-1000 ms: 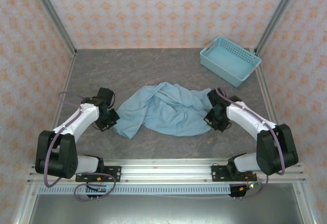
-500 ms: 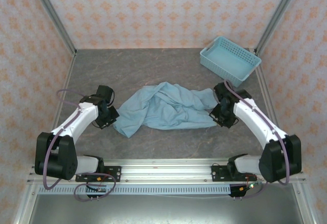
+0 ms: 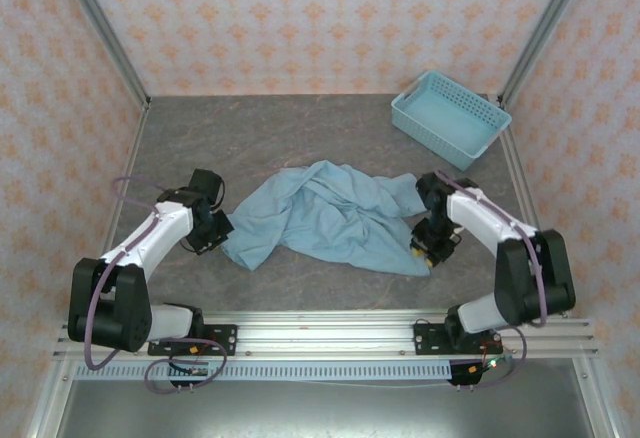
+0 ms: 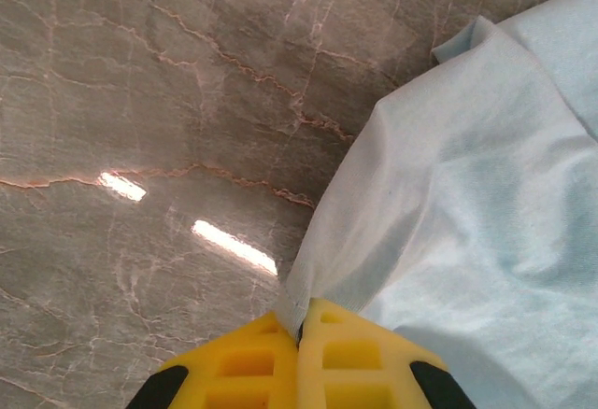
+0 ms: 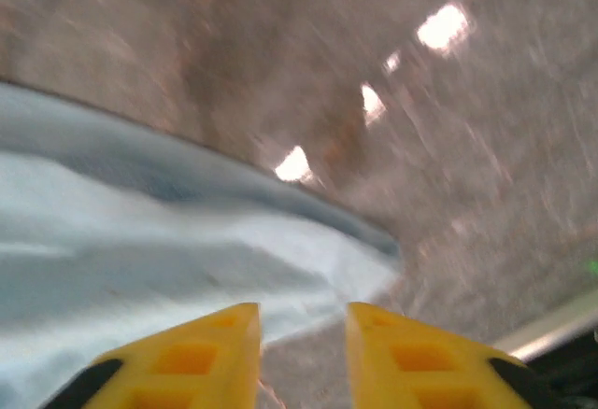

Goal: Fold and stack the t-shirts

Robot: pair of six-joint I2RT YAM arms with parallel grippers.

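Note:
A crumpled light blue t-shirt (image 3: 330,216) lies across the middle of the table, no lettering showing. My left gripper (image 3: 224,235) sits at its left edge; in the left wrist view its yellow fingers (image 4: 252,362) are shut on the t-shirt's (image 4: 467,204) hem. My right gripper (image 3: 425,250) hovers at the shirt's right corner. The right wrist view is blurred and shows the right gripper (image 5: 304,334) open, with the t-shirt's (image 5: 168,250) corner just ahead of the tips and bare table between them.
A light blue plastic lattice basket (image 3: 450,118) stands at the back right corner. The table (image 3: 270,138) is dark marbled stone, bounded by aluminium rails (image 3: 320,333) at the front and patterned walls around.
The right gripper has swung toward the front edge and the shirt's right corner now lies drawn out toward the front right. The left arm has stayed put.

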